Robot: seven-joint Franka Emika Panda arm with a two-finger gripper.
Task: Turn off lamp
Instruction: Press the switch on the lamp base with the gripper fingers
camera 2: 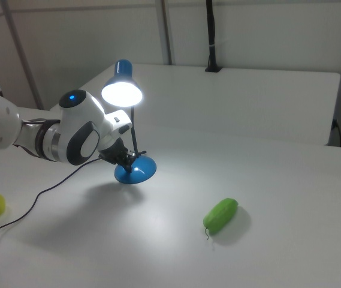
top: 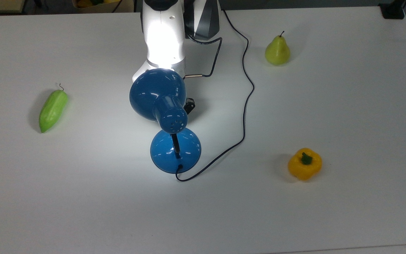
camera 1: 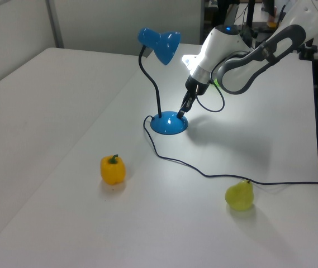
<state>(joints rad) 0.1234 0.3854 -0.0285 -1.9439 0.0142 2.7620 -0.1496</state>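
The blue lamp stands mid-table and is lit. Its dome shade (top: 157, 93) covers much of my arm in the top view, and its round base (top: 174, 150) sits nearer the top view's bottom edge. In the right view the shade's mouth (camera 2: 122, 91) glows white. My gripper (camera 1: 182, 109) is shut, holds nothing and points down at the rim of the base (camera 1: 169, 123) on the left view's right. I cannot tell whether it touches the base. Part of the gripper (top: 189, 105) shows beside the shade. In the right view the gripper (camera 2: 133, 157) hangs just above the base (camera 2: 135, 171).
The lamp's thin black cord (top: 245, 88) snakes from the base to the table's far edge. A green pod-shaped fruit (top: 53, 110) lies at the top view's left. A pear (top: 277, 51) stands far right and a yellow bell pepper (top: 305, 164) near right.
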